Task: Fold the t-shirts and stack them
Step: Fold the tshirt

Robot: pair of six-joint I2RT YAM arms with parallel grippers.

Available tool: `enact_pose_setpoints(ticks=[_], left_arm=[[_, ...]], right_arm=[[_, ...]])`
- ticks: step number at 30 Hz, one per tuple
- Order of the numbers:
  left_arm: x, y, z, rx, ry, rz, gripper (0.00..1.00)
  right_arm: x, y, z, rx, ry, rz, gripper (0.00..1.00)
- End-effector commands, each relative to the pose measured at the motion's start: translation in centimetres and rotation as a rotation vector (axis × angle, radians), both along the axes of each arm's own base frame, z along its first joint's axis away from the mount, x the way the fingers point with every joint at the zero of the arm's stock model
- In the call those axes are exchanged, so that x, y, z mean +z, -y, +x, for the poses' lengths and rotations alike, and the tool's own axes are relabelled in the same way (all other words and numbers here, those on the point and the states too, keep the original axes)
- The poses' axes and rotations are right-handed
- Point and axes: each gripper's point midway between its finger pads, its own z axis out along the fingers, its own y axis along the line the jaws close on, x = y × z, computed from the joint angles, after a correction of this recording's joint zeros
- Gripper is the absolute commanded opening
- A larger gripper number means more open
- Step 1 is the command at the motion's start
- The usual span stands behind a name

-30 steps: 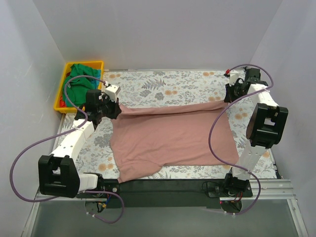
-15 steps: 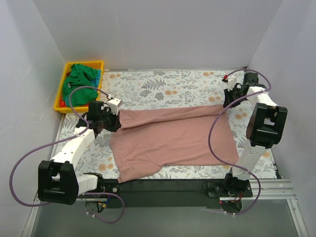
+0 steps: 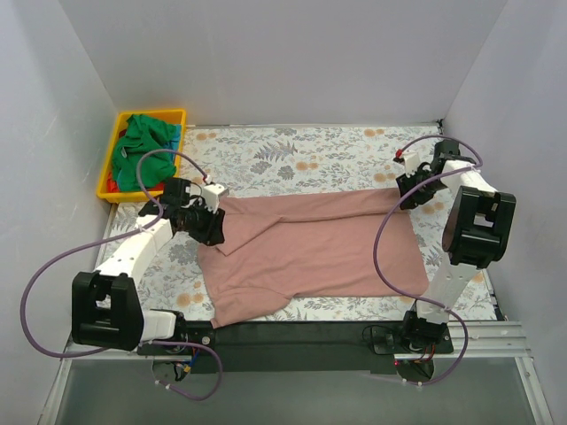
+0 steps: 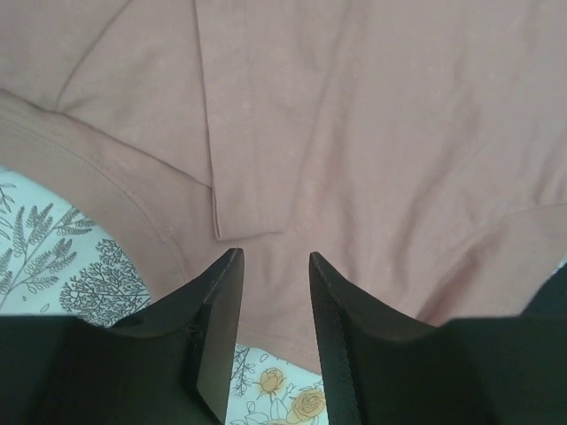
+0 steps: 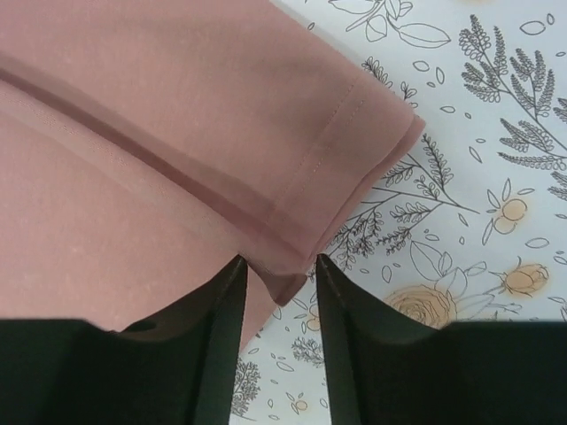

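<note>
At the far left, in the back corner, sits a yellow bin [image 3: 155,112] with a green shirt [image 3: 142,146] bunched up in it. A bit of red cloth [image 3: 110,185] peeks out at the bin's near end. Just in front of the bin, the left arm reaches out over the counter [image 3: 292,155], which is covered by a flower cloth [image 4: 53,257]. The left claw [image 3: 213,233] hangs low over the left end of the big pink shirt [image 3: 319,252]. Its two black fingers [image 4: 217,301] are a little way apart, and nothing is pinched between them; the shirt lies under them. From the left wrist, a folded-over flap with a stitched edge ends just in front of the tips, on top of more pink cloth. The pink shirt lies flat across the middle of the counter, from one claw to the other. Its far edge is folded over toward the near side, and a sleeve [image 3: 244,305] sticks out at the near left corner. At the right end, the right claw [image 3: 405,197] is down by the far right corner of the shirt. Its fingers are also a little apart and hold nothing. From the right wrist, the shirt's corner shows two layers with a stitched hem, lying on the flowers just under and ahead of the tips.
</note>
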Motion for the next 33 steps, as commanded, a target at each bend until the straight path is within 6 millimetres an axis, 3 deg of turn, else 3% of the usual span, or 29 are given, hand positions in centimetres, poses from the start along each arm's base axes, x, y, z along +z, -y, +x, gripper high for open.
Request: enact_pose_setpoints(ticks=[1, 4, 7, 11, 15, 23, 29, 33], left_arm=[[4.4, 1.6, 2.0, -0.053, 0.079, -0.088, 0.36], [4.5, 1.8, 4.4, -0.011, 0.064, -0.097, 0.37], [3.5, 2.1, 6.3, 0.019, 0.041, -0.102, 0.4], [3.4, 3.4, 9.0, 0.035, 0.031, -0.135, 0.43], [2.2, 4.5, 10.6, 0.045, -0.002, -0.138, 0.46], [-2.0, 6.6, 11.2, 0.029, -0.054, -0.086, 0.48], [-3.1, 7.0, 12.4, 0.043, -0.042, -0.06, 0.48], [-3.4, 7.7, 12.2, 0.016, -0.043, -0.054, 0.48]], right_arm=[[3.8, 0.7, 0.1, 0.021, 0.086, -0.038, 0.46], [5.2, 0.3, 0.8, -0.003, 0.101, -0.006, 0.46], [5.4, -0.4, 0.9, -0.015, 0.086, 0.025, 0.4], [4.3, -0.9, 0.5, -0.025, 0.037, 0.049, 0.29], [3.0, -1.2, 0.0, -0.035, -0.016, 0.06, 0.26], [1.5, -0.9, -0.4, -0.047, -0.06, 0.049, 0.24], [1.6, -1.1, -0.4, -0.044, -0.058, 0.053, 0.24], [1.6, -1.1, -0.5, -0.041, -0.06, 0.053, 0.24]])
